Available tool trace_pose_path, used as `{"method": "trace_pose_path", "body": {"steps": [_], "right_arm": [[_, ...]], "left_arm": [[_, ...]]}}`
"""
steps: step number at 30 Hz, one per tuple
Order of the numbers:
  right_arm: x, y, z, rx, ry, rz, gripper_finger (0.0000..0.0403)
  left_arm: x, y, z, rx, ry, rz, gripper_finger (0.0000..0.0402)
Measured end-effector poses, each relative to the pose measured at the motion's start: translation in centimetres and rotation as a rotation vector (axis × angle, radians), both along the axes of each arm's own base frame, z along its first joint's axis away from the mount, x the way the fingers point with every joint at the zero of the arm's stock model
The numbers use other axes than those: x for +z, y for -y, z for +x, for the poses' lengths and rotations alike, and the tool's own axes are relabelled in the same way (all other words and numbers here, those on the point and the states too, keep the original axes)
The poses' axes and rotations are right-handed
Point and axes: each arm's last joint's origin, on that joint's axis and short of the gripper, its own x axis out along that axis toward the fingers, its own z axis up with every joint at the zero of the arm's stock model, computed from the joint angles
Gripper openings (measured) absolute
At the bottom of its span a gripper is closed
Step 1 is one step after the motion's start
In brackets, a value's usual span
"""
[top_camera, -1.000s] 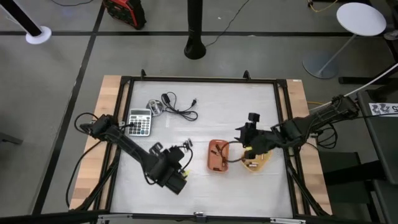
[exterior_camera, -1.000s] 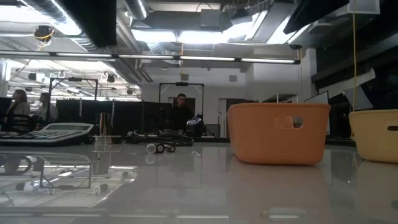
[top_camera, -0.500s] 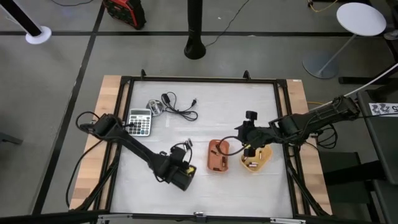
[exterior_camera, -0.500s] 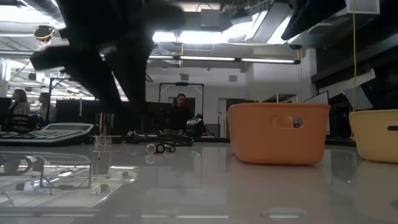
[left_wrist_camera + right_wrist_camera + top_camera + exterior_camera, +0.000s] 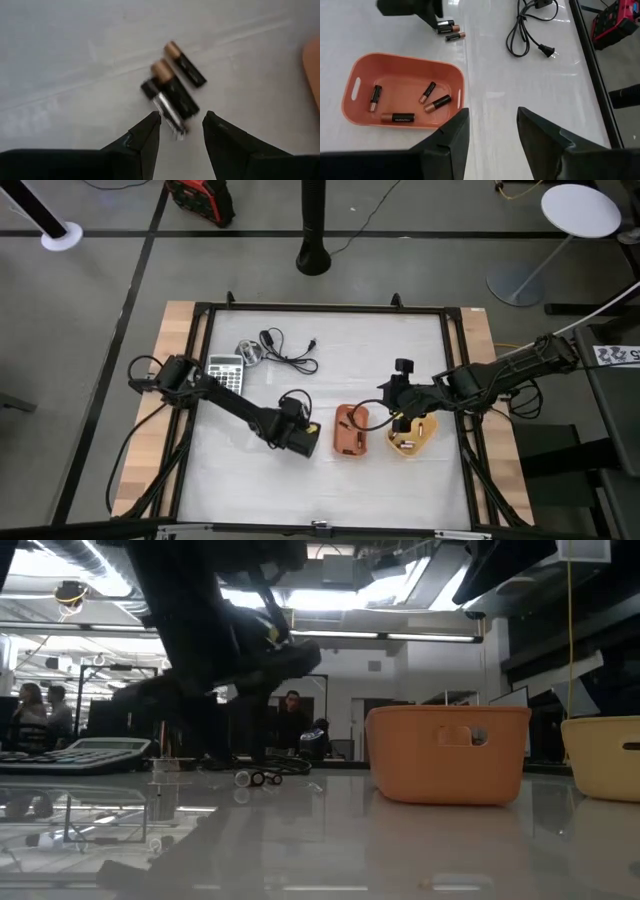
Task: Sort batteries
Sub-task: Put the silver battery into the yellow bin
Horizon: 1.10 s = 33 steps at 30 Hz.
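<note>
The left hand (image 5: 180, 131), two dark fingers standing apart with nothing between them, hangs low over the white bench (image 5: 370, 350) just beside the left end of the orange plastic tray (image 5: 349, 431). Right in front of its fingertips three slim loose batteries (image 5: 172, 90) lie on the bench surface: two black ones with copper-coloured ends and one silvery one with a dark end. The silvery one and the larger black one lie side by side and touch; the smaller black one lies just beyond them, a little apart. In the right wrist view the same cluster (image 5: 449, 29) shows beyond the far rim of the orange tray, with the left arm's dark bulk right behind it.

The right hand (image 5: 490, 131) is open too and holds nothing. It hovers between the orange tray and the pale yellow plastic tray (image 5: 412, 437), looking down at the orange one. Inside that tray four black batteries with copper ends (image 5: 415, 103) lie flat on the floor, well spread, one of them noticeably thicker and set along the near wall. Small items lie in the yellow tray, too small to tell what they are.

Toward the far left part of the bench rest a grey calculator (image 5: 225, 376) and a black coiled cable with a plug (image 5: 288, 352).
</note>
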Motion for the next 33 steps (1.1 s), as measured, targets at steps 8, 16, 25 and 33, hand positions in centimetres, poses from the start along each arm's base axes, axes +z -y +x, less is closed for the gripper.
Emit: {"method": "trace_pose_path", "body": {"steps": [8, 16, 25, 33], "right_arm": [[-0.13, 0.06, -0.17, 0.000, -0.023, -0.008, 0.0161], [-0.16, 0.08, -0.21, 0.000, -0.027, -0.010, 0.0161], [-0.16, 0.08, -0.21, 0.002, -0.028, -0.011, 0.0161], [-0.16, 0.07, -0.21, 0.014, -0.031, -0.022, 0.0161]], "left_arm": [[-0.39, -0.72, -0.06, 0.007, -0.020, -0.004, 0.0141], [-0.41, -0.63, -0.13, -0.019, -0.040, -0.011, 0.0141], [-0.49, -0.49, -0.59, -0.017, -0.087, -0.040, 0.0141], [-0.56, -0.41, -0.76, 0.000, -0.092, -0.038, 0.0141]]}}
